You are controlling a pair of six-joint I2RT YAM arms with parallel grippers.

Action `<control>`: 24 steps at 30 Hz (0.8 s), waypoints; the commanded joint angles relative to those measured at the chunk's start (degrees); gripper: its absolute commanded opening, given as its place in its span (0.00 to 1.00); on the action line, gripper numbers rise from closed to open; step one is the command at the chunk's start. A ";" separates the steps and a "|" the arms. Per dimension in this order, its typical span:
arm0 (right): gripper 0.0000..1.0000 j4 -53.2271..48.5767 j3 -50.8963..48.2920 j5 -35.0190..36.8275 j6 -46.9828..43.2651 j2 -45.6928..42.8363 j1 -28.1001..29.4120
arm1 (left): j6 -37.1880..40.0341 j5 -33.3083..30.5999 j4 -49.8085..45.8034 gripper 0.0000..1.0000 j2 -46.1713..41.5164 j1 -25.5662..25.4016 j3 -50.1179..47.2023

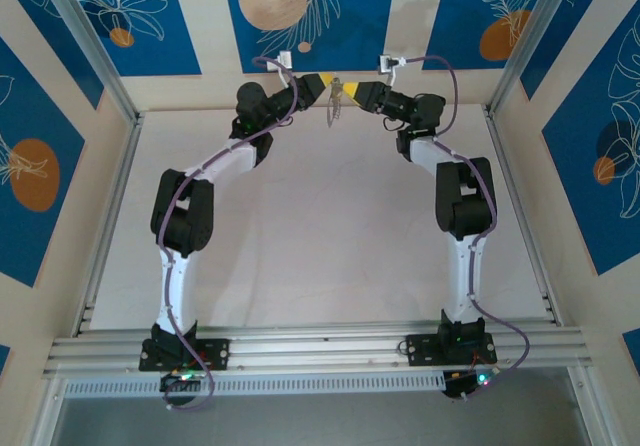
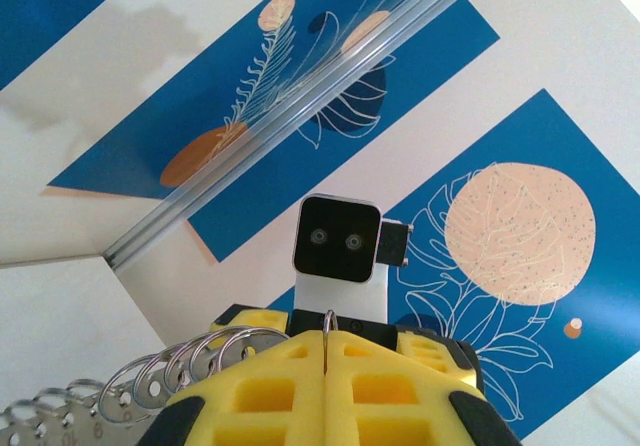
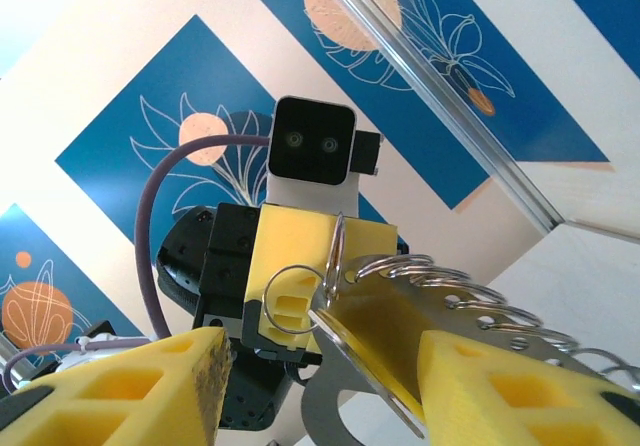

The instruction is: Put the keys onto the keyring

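Blue leaf-print walls (image 1: 100, 16) rise behind the desk's (image 1: 320, 246) far edge. The left gripper (image 2: 325, 366) clamps the keyring (image 2: 327, 331), and the keys (image 3: 450, 296) seem to be strung on it. The right gripper (image 3: 320, 386) is open, but threading is still going on.

One left pincer (image 2: 325, 391), one right pincer (image 1: 349, 93), one keyring (image 2: 327, 314), one bunch of keys (image 2: 150, 386).

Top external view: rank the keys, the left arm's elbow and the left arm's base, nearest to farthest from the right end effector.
1. keys, hanging just beside the right end effector.
2. left arm's elbow, mid left.
3. left arm's base, near edge, left.
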 commanded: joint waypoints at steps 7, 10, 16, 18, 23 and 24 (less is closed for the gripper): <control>0.47 2.10 -2.25 -0.71 -1.11 0.40 1.36 | -0.37 0.30 1.66 0.00 -0.69 0.11 3.00; 0.35 2.23 -2.63 -0.41 -0.94 0.44 1.40 | -0.28 0.30 1.60 0.00 -0.69 0.11 3.09; 0.11 2.27 -2.81 -0.31 -0.50 0.32 1.49 | -0.28 0.21 1.68 0.00 -0.61 0.11 3.11; 0.04 2.27 -2.82 -0.53 -0.39 0.30 1.55 | -0.45 0.18 1.80 0.00 -0.53 0.11 3.18; 0.00 1.78 -3.39 -0.66 -0.64 0.10 2.40 | -0.29 0.10 2.03 0.00 -0.43 0.09 3.22; 0.00 1.31 -3.57 -0.58 -0.83 0.21 2.70 | -0.20 0.08 2.03 0.00 -0.39 0.11 3.26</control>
